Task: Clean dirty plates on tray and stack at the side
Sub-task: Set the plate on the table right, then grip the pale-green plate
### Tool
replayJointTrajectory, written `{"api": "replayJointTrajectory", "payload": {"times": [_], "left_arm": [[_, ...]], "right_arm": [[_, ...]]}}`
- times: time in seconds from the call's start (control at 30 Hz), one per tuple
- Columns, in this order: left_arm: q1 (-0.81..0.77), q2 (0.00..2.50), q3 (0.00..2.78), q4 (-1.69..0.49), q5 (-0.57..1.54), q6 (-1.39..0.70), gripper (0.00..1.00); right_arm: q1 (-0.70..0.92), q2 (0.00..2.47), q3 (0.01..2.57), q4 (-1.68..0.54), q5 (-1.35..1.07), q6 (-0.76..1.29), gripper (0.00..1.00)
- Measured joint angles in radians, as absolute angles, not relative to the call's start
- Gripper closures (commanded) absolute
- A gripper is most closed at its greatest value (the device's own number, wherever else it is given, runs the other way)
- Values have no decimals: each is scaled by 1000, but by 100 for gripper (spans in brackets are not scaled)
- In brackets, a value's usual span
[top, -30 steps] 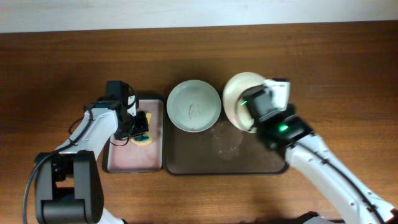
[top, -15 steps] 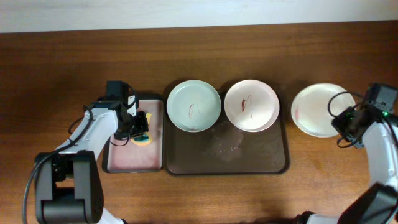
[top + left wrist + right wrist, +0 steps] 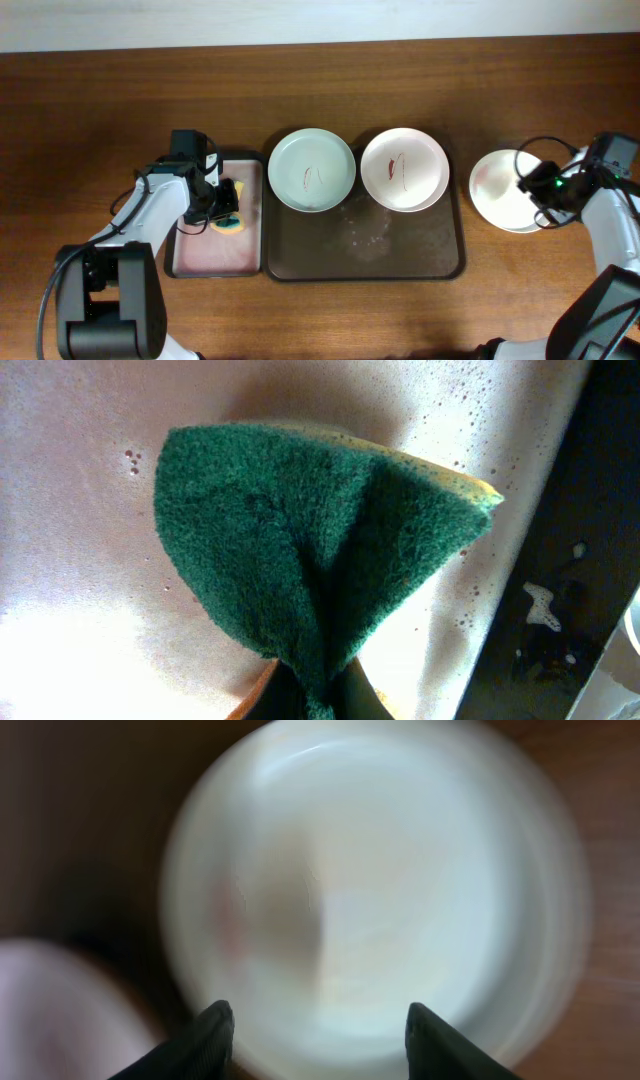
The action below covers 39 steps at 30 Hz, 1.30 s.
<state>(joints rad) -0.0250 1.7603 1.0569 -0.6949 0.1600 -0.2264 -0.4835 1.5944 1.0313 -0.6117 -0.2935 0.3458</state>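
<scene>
Left pincer (image 3: 224, 200) pinches the green sponge (image 3: 320, 550) over the pink tray (image 3: 205, 258). Right pincer (image 3: 318, 1025) – spread – hangs above the white plate (image 3: 400, 870)

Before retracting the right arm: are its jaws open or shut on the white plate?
Open: on the right gripper the jaws stand wide apart, the blurred white plate beyond them, unpinched.

Our left arm (image 3: 150, 205) rises from its base at the lower left, bends at the elbow and reaches right. The left gripper (image 3: 222, 205) points downward, fingers pinched together on a folded sponge (image 3: 310, 550). Our right arm (image 3: 605, 215) comes in from the lower right corner, wrist turned left. The right gripper (image 3: 317, 1010) hangs with its two dark fingers (image 3: 205, 1045) spread wide apart, nothing between them.
</scene>
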Motion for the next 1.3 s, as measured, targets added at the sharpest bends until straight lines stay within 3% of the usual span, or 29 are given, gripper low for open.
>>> {"api": "replayJointTrajectory", "payload": {"times": [0.13,0.3,0.47,0.63,0.73,0.83,1.0,1.3], "left_arm": [[-25,1760,1057,-695,160,-226,100],[-25,1760,1057,-695,160,-226,100],[-25,1760,1057,-695,160,-226,100],[-25,1760,1057,-695,160,-226,100],[-25,1760,1057,-695,160,-226,100],[-25,1760,1057,-695,160,-226,100],[-25,1760,1057,-695,160,-226,100],[-25,1760,1057,-695,160,-226,100]], "right_arm": [[-289,1595,1060,-658,-436,226,42],[-35,1596,1148,-706,-440,175,42],[210,1616,1163,-616,-336,271,44],[359,1710,1163,-553,-281,447,52],[397,1778,1163,-532,-255,533,53],[425,1852,1163,-467,-240,600,61],[450,1906,1163,-440,-224,643,85],[453,1915,1171,-730,-340,660,86]]}}
